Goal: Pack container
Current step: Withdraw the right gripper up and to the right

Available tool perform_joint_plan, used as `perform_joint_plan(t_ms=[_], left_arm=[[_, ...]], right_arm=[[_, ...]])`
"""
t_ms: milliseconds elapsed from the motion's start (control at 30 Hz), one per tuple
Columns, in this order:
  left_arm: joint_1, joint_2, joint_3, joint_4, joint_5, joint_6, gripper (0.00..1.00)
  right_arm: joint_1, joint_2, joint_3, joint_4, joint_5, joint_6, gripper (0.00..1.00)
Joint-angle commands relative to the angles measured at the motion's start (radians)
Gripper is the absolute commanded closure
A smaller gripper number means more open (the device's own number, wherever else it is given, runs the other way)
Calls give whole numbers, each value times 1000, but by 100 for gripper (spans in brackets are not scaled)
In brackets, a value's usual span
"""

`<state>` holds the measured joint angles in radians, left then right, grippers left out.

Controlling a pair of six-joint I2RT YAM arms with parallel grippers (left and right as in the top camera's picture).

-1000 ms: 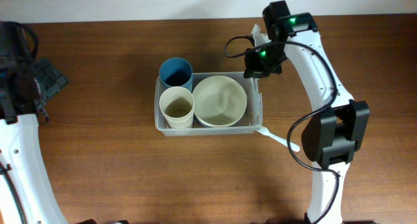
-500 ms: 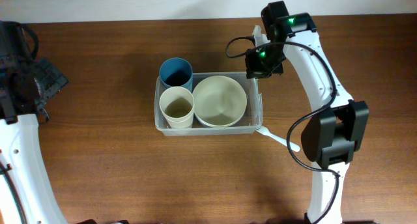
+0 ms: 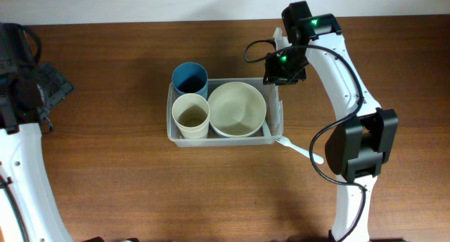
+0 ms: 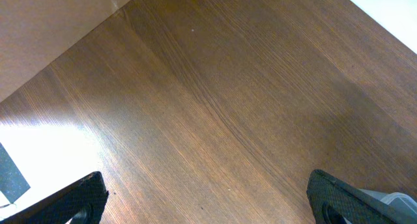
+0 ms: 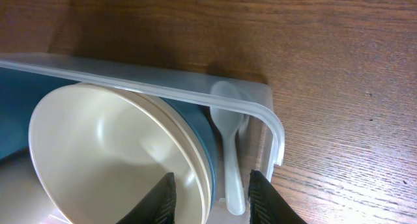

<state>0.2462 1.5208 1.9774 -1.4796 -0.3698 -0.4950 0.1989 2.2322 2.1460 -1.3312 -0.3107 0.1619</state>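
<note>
The clear container [image 3: 221, 142] sits in the middle of the brown table [image 3: 105, 186]. Inside it are a big cream bowl [image 3: 237, 108] on the right and a cream cup [image 3: 190, 115] at the lower left. A blue cup [image 3: 190, 78] is at its upper left corner. A white fork [image 3: 299, 149] lies on the table just beside the lower right corner. The right claw [image 3: 281, 62] hangs over the upper right corner. Its own camera shows more: a white spoon [image 5: 228, 146] inside, between the bowl and the end wall, and a blue bowl [image 5: 195, 136] under the cream one. There the right claw's fingers [image 5: 267, 201] are apart, one on each side of the spoon handle. The left claw [image 4: 208, 201], far left, is wide apart over bare wood.
</note>
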Motion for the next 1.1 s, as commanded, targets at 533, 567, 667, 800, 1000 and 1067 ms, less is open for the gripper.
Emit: perform_joint_plan(t_ms=[533, 567, 667, 800, 1000, 1067], left_arm=[[5, 3, -2, -2, 1, -13, 0], [5, 3, -2, -2, 1, -13, 0], [5, 3, -2, -2, 1, -13, 0], [5, 3, -2, -2, 1, -13, 0], [5, 3, -2, -2, 1, -13, 0], [5, 3, -2, -2, 1, -13, 0]], right_arm=[[-260, -141, 137, -315, 44, -178, 67], [-267, -143, 137, -332, 59, -185, 67], [-273, -143, 134, -368, 104, -219, 67], [-266, -164, 75, -368, 129, -237, 67], [-268, -167, -26, -361, 140, -260, 67], [-272, -169, -54, -352, 140, -259, 67]])
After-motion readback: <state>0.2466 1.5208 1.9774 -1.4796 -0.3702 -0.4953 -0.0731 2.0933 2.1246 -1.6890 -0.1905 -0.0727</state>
